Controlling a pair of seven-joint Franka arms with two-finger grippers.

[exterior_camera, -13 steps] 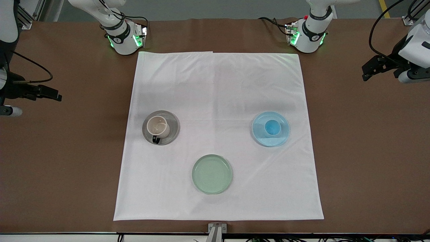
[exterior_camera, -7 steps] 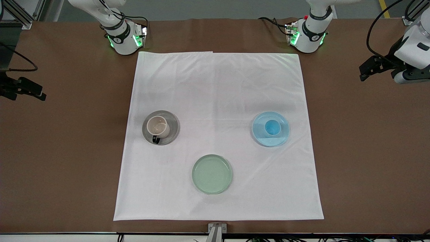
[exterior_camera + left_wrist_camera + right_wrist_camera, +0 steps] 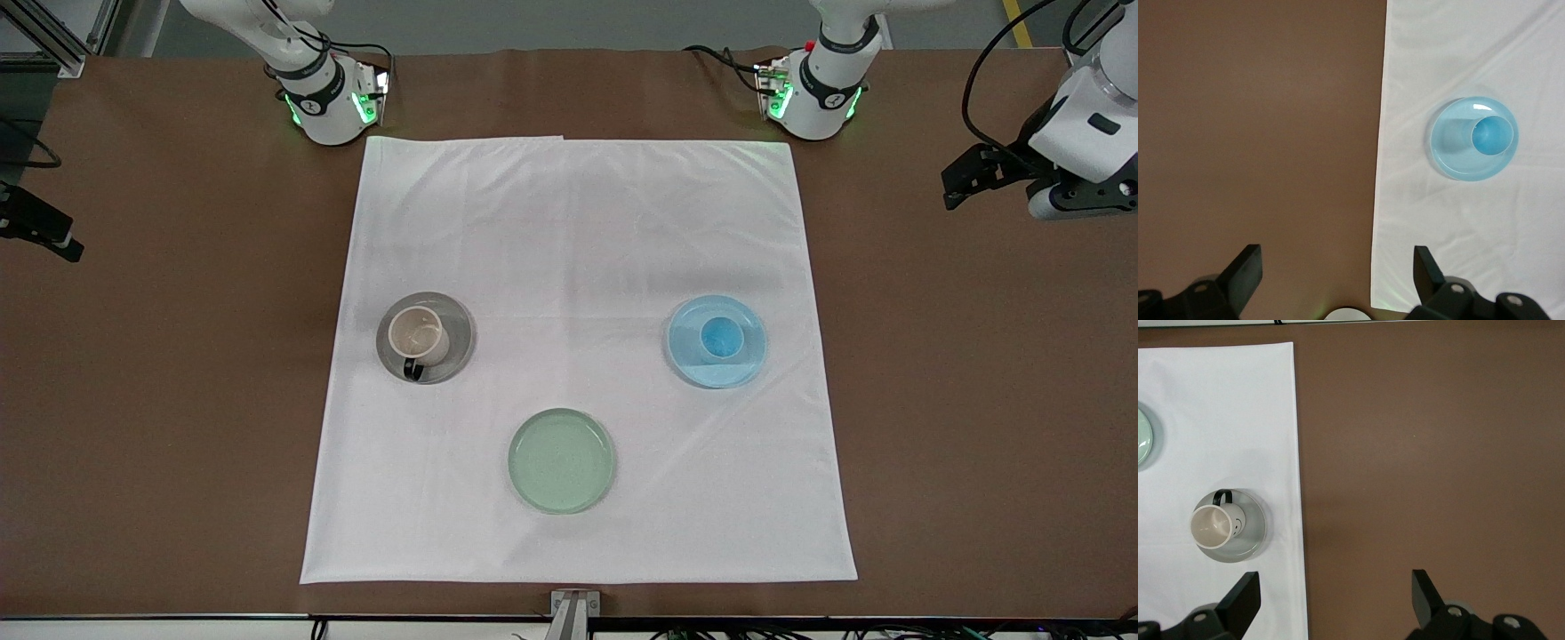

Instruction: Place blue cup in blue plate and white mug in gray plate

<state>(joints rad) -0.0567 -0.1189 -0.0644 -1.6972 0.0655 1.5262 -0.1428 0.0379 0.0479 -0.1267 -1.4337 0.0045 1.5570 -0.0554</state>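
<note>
The blue cup (image 3: 721, 337) stands upright in the blue plate (image 3: 689, 354) on the white cloth, toward the left arm's end. The white mug (image 3: 417, 335) stands upright in the gray plate (image 3: 459, 341), toward the right arm's end, its black handle pointing at the front camera. My left gripper (image 3: 958, 180) is open and empty above bare table off the cloth. Its wrist view shows the cup (image 3: 1491, 135) in the plate (image 3: 1446, 143) past its jaws (image 3: 1336, 253). My right gripper (image 3: 43, 233) is open and empty above bare table. Its wrist view (image 3: 1331, 579) shows the mug (image 3: 1211, 527) in the gray plate (image 3: 1253, 532).
A pale-green plate (image 3: 561, 460) lies empty on the white cloth (image 3: 578, 231), nearer the front camera than the other two plates. Its edge shows in the right wrist view (image 3: 1142, 437). Brown table (image 3: 978, 400) surrounds the cloth. The arm bases stand at the cloth's top edge.
The right arm has drawn away from the cloth toward the table's end; the right gripper has slid nearly out of the front view. Cups and plates have not moved.
</note>
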